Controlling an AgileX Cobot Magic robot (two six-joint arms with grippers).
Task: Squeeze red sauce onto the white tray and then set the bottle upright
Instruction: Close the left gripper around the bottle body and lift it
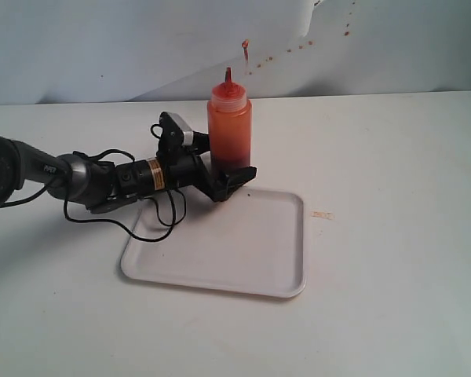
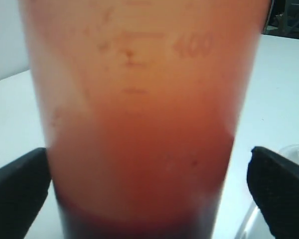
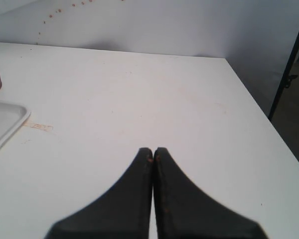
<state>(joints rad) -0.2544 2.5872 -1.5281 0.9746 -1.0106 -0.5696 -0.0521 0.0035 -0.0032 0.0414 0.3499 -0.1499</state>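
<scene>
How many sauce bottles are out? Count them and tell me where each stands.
1. The bottle stands upright at the far edge of the white tray, between the open jaws of the left gripper. No other bottle shows in any view.

**Obscured / unresolved**

Left wrist view: bottle (image 2: 139, 124) fills the frame, out of focus; cap and base cut off. Exterior view: bottle foot hidden behind jaws of left gripper (image 1: 229, 171); white tray (image 1: 243, 251) far-left corner under left arm (image 1: 94, 179). Right wrist view: tray only a corner at frame edge. Red sauce (image 1: 231, 149) drops on tray: too small to tell.
</scene>
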